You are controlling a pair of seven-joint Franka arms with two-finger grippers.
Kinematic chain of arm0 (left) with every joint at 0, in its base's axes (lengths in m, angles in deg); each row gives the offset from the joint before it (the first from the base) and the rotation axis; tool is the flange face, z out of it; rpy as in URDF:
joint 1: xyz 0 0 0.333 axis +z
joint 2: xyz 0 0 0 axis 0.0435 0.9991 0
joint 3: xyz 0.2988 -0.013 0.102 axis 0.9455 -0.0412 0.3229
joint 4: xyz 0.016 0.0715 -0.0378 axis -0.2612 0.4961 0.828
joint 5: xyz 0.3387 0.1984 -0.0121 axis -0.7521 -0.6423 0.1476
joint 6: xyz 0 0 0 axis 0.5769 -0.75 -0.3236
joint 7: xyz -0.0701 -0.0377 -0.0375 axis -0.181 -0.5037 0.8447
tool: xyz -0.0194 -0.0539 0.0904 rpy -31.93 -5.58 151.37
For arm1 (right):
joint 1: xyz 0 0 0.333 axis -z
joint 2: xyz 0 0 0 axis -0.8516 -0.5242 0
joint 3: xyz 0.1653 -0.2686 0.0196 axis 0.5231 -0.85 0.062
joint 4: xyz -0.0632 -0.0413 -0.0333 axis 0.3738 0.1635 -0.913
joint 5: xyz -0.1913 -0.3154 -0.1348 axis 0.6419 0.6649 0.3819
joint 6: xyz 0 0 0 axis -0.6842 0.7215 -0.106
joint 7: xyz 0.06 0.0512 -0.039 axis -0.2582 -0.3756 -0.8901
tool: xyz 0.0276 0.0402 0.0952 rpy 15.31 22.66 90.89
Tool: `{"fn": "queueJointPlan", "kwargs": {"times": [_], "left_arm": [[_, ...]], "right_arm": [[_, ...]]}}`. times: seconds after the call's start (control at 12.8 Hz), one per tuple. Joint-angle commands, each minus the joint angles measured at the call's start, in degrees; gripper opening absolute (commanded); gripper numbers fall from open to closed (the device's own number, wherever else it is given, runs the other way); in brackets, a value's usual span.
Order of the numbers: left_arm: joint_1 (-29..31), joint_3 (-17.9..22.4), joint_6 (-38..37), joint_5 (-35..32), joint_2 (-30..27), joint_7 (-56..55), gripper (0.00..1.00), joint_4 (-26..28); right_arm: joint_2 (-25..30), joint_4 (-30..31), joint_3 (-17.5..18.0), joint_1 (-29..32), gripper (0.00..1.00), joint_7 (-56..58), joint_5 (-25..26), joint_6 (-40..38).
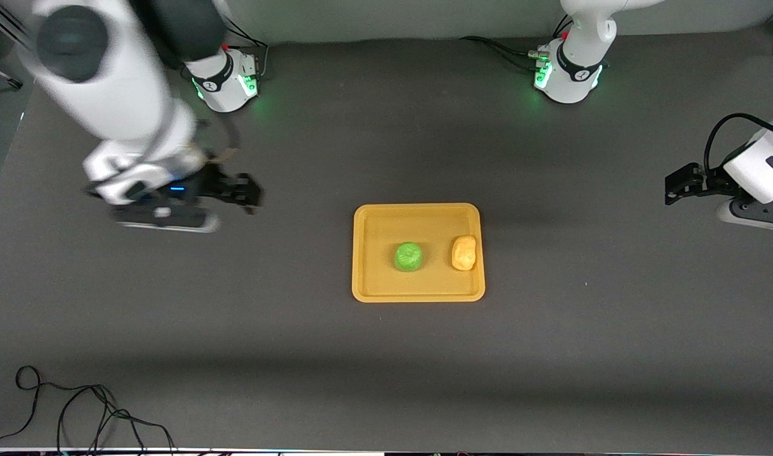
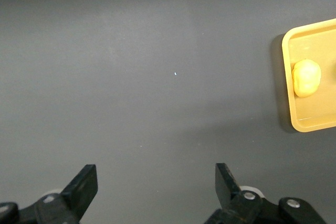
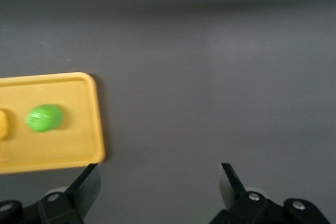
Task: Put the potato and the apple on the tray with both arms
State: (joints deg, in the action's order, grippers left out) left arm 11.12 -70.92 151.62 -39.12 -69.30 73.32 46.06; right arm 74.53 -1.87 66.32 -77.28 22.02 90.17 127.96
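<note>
Two items on one tray (image 1: 418, 216), catalogued as follows

Tray: flat yellow-orange plastic rectangle with rounded corners and a raised rim, lying on the dark grey table (image 1: 386, 354) about midway between the two arms' ends.

Apple (image 1: 409, 256): small bright green bumpy ball, resting inside the tray near its middle, clear of the rim. Also seen in the right wrist view (image 3: 44, 117).

Potato (image 1: 464, 253): small lumpy yellow-orange oval, inside the tray beside the apple, toward the left arm's end, close against the rim on that side. The two are near each other but not touching. Also seen in the left wrist view (image 2: 306, 77).

Right gripper (image 1: 244, 190): black, two-fingered, over bare table toward the right arm's end, well apart from the tray. Fingers spread wide with nothing between them, as its wrist view (image 3: 157, 184) shows.

Left gripper (image 1: 676, 187): black, over bare table at the left arm's end, well apart from the tray. Fingers spread wide and holding nothing, per its wrist view (image 2: 156, 184).

Loose black cable (image 1: 76, 411): lying on the table at the edge nearest the front camera, toward the right arm's end
</note>
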Motion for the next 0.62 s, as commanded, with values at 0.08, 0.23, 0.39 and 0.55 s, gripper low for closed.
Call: {"fn": "queueJointPlan", "kwargs": {"times": [0.08,0.23,0.39,0.55], "left_arm": [[0.16,0.13,-0.87,-0.38,-0.18,-0.56,1.0,-0.87],[0.25,0.31,-1.06,-0.56,-0.1,-0.48,1.0,-0.69],[0.07,0.22,-0.36,-0.56,0.25,-0.56,1.0,-0.43],[0.16,0.22,-0.09,-0.65,0.69,-0.56,1.0,-0.69]], "right_arm": [[9.97,13.02,2.39,13.4,1.0,15.18,-1.56,2.54],[10.51,14.08,4.41,19.65,1.0,18.28,-1.56,2.63],[10.34,13.82,4.33,21.87,1.0,20.65,-1.47,2.71],[9.72,13.56,2.23,21.88,1.0,21.8,-1.47,2.63]]}}
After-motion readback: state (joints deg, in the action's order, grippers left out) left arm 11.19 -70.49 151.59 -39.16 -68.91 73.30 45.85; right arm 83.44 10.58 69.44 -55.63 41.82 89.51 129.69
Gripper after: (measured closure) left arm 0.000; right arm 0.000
